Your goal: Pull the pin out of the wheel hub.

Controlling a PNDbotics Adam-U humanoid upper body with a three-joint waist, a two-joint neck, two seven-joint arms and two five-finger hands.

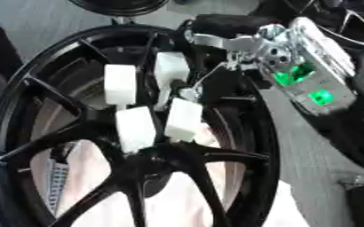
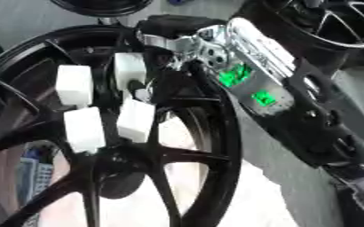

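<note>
A big black wheel hub [image 1: 29, 133] with thin spokes fills the left and middle of both views, its centre [image 1: 150, 166] low in the picture. My right hand [image 1: 216, 42] comes in from the upper right on a silver forearm with green lights [image 1: 306, 82]. Its black fingers stretch down over the spokes, where white cubes sit spread apart just above the centre. A pale fingertip shows among the cubes; I cannot tell whether it touches the pin. My left hand shows in no view.
More black wheels stand at the top edge [image 1: 119, 6] and the upper right [image 2: 348, 26]. A perforated metal strip [image 1: 54, 177] shows through the spokes at lower left. Grey floor [image 1: 309, 155] lies to the right of the rim.
</note>
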